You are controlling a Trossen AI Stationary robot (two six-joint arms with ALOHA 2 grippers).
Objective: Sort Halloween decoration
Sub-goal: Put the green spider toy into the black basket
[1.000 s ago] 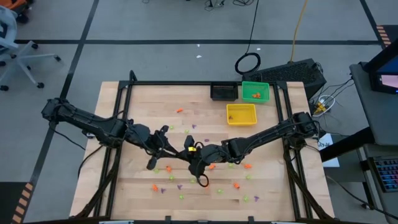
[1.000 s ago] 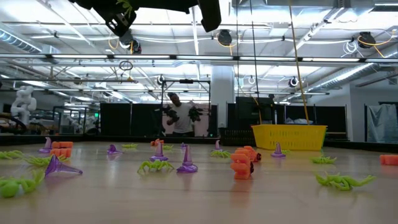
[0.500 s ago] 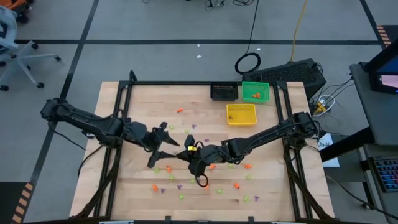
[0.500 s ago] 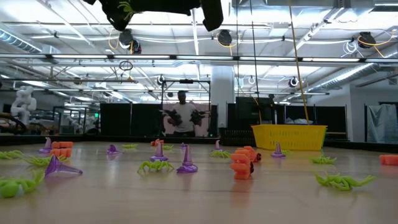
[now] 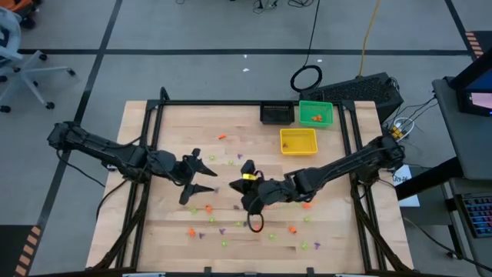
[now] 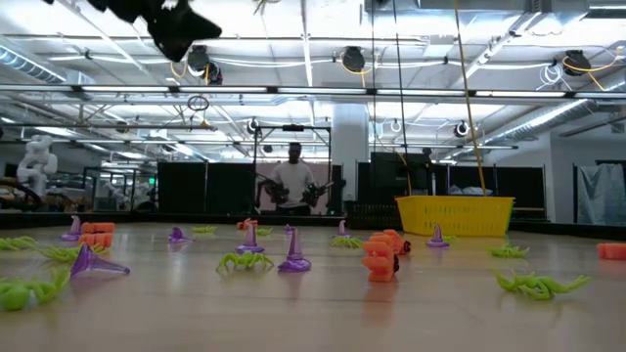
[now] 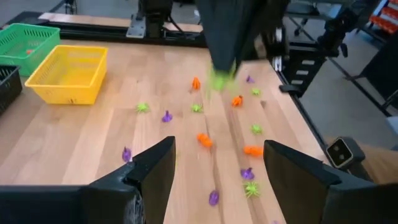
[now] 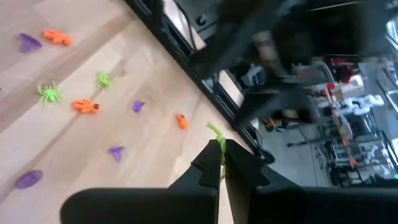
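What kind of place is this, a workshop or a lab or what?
It looks like a big robotics lab or test hall. Two robot arms are mounted at a wooden table framed with black rails, the low view shows a high ceiling with exposed pipes and hanging lights, and a person stands at another rig far behind.

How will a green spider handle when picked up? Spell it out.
Probably floppy: the spider pinched in the shut right gripper shows a thin, bent leg. Likely very light, being far smaller than the gripper. Flat, splayed legs on another spider should keep it from rolling.
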